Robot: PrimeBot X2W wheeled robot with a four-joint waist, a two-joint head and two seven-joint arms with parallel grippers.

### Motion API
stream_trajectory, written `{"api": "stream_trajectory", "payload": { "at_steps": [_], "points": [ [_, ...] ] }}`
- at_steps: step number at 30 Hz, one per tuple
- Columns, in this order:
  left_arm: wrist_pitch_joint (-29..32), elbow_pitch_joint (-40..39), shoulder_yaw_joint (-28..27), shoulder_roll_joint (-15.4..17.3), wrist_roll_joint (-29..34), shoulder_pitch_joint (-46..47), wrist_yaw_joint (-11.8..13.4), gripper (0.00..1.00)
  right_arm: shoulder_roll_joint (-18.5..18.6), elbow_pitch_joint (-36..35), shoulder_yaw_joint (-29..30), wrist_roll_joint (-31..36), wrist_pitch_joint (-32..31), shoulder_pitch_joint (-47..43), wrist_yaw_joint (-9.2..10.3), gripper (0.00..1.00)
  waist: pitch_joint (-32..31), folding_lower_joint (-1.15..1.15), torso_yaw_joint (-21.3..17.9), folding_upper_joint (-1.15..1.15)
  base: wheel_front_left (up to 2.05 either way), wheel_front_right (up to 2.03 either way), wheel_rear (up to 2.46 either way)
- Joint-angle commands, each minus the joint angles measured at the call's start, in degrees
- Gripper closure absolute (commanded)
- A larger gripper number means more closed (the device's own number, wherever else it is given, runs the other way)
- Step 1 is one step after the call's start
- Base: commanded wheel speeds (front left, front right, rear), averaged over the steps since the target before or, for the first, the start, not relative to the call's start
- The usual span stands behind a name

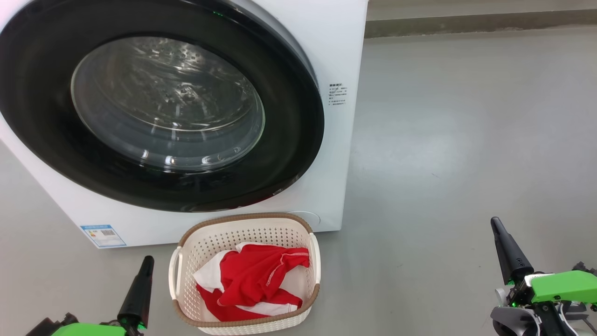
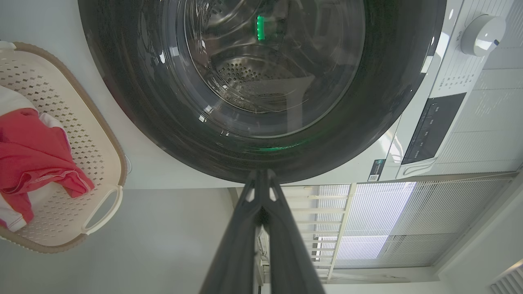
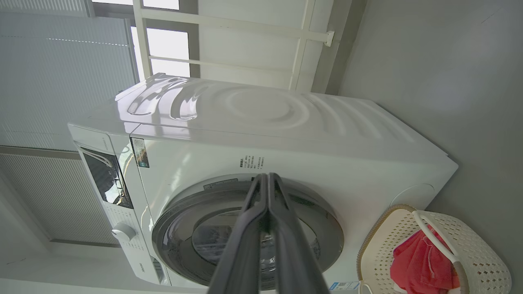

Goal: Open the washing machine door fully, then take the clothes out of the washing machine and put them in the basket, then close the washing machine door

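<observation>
The washing machine (image 1: 336,56) (image 3: 286,139) stands on the floor with its round black-rimmed door (image 1: 158,107) (image 2: 261,81) (image 3: 249,237) closed against the front; the steel drum shows through the glass. In front of it sits the cream basket (image 1: 186,303) (image 2: 102,134) (image 3: 482,249), holding the red clothes (image 1: 254,280) (image 2: 32,155) (image 3: 421,261) with white trim. My left gripper (image 1: 148,259) (image 2: 261,173) is shut and empty, low to the left of the basket. My right gripper (image 1: 495,221) (image 3: 267,176) is shut and empty, well to the right of the basket.
Grey floor (image 1: 466,140) stretches to the right of the machine up to a wall base (image 1: 466,21). A control knob (image 2: 484,34) and dark panel (image 2: 433,126) sit on the machine's top front. A blue label sticker (image 1: 102,235) marks its lower corner.
</observation>
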State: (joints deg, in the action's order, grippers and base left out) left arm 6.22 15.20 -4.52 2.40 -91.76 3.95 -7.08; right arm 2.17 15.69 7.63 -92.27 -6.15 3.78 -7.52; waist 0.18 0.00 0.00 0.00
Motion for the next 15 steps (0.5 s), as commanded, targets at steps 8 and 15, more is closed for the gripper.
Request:
{"api": "stream_trajectory", "payload": {
  "at_steps": [8, 15],
  "points": [
    [0.25, -1.17, -1.98, 0.48, -0.42, 2.23, -0.41, 1.0, 0.71, -1.67, -1.08, 0.13, -0.37, 2.4, 0.03, 1.0, 0.0, 0.0, 0.0, 0.0, 0.0, 0.0, 0.0],
    [0.25, -1.17, -1.98, 0.48, -0.42, 2.23, -0.41, 1.0, 0.71, -1.67, -1.08, 0.13, -0.36, 2.4, 0.03, 1.0, 0.0, 0.0, 0.0, 0.0, 0.0, 0.0, 0.0]
  ]
}}
